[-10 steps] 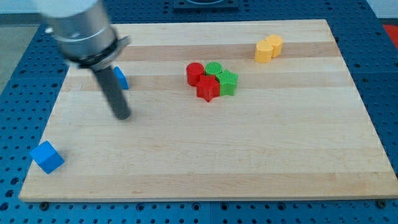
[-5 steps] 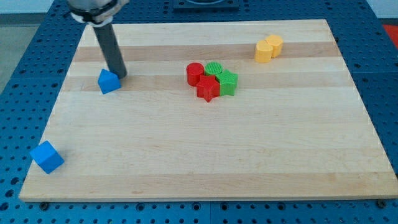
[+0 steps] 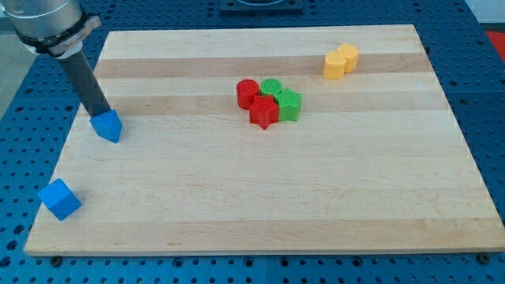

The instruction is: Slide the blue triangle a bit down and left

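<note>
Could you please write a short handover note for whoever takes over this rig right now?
My tip touches the blue triangle at its upper-left edge.
The blue triangle lies near the board's left edge, up and right of the blue cube.
Two red and two green blocks cluster mid-board; two yellow blocks sit top right.
Done: the triangle has moved down and left over the last second.
Left: little if anything; check the placement and stop pushing.

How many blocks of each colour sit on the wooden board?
Blue: 2, the blue triangle and the blue cube
Red: 2
Green: 2
Yellow: 2
Total: 8
</note>
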